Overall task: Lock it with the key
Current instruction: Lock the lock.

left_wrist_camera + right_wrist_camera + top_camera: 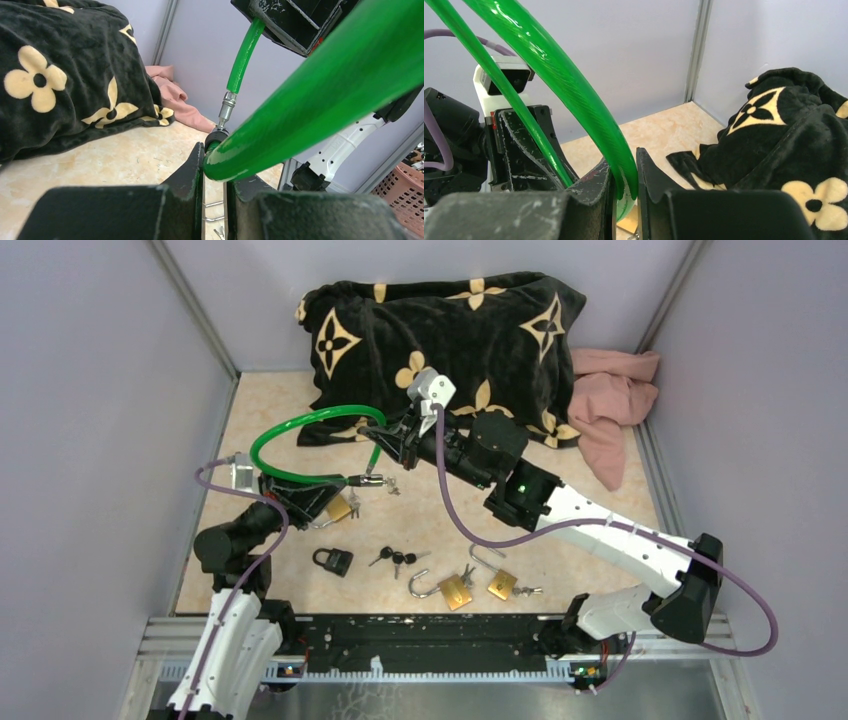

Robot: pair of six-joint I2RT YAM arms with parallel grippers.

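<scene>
A green cable lock (300,421) loops above the table at centre left. My left gripper (335,490) is shut on one end of the cable, which fills the left wrist view (300,95) between the jaws (215,167). My right gripper (384,440) is shut on the cable's other end just above its metal pin (227,106); in the right wrist view (625,172) the cable (589,105) runs between the jaws. The pin hangs at the black lock head (372,480). A bunch of keys (396,558) lies on the table, held by neither gripper.
A brass padlock (338,508) lies under the left gripper. A black padlock (332,560), an open brass padlock (452,589) and another brass padlock (501,584) lie near the front. A black patterned blanket (450,330) and a pink cloth (610,400) fill the back.
</scene>
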